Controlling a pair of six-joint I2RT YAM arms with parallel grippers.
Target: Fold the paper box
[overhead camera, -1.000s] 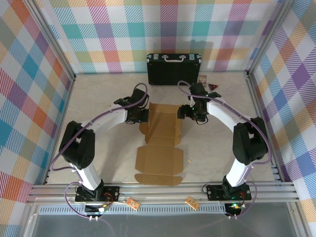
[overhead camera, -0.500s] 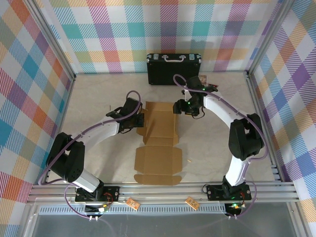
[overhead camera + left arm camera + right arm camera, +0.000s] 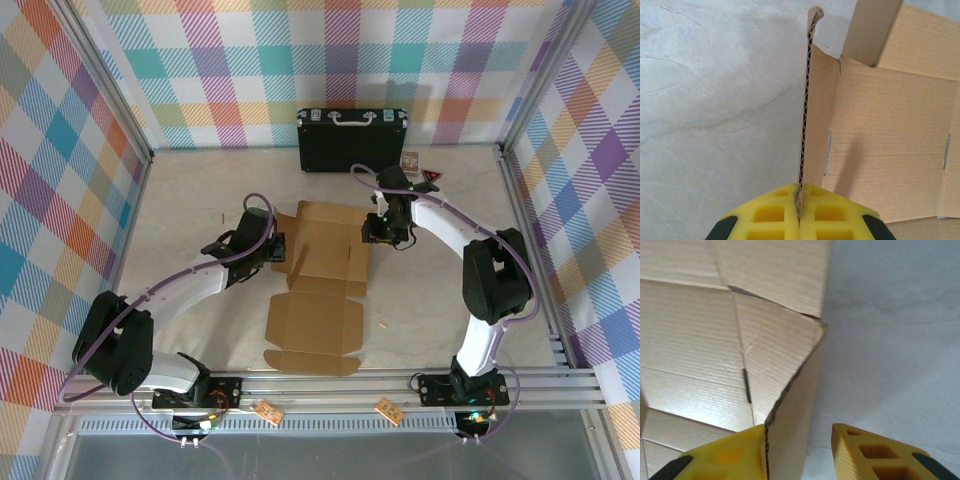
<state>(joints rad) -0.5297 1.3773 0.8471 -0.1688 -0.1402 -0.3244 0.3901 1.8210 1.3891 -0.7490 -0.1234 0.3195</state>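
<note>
Box point(image 3: 325, 255) sits on the middle of the table point(image 3: 190, 200), between your two arms, well short of the black case point(image 3: 352, 138) at the back wall; its near half lies flat and unfolded, its far half has a side flap raised on each side. Your left gripper point(image 3: 799, 212) is clenched on the left flap point(image 3: 807, 100); the yellow pads point(image 3: 832, 212) meet on the cardboard's edge, and the flap stands upright, edge-on to the wrist camera, with the box floor lying beyond it. Your right gripper point(image 3: 797, 442) is at the right flap point(image 3: 790, 405) with its jaws apart; the raised flap stands between them, against the finger on the box side, while the other finger stands clear of the cardboard over bare table; it grasps nothing.
</note>
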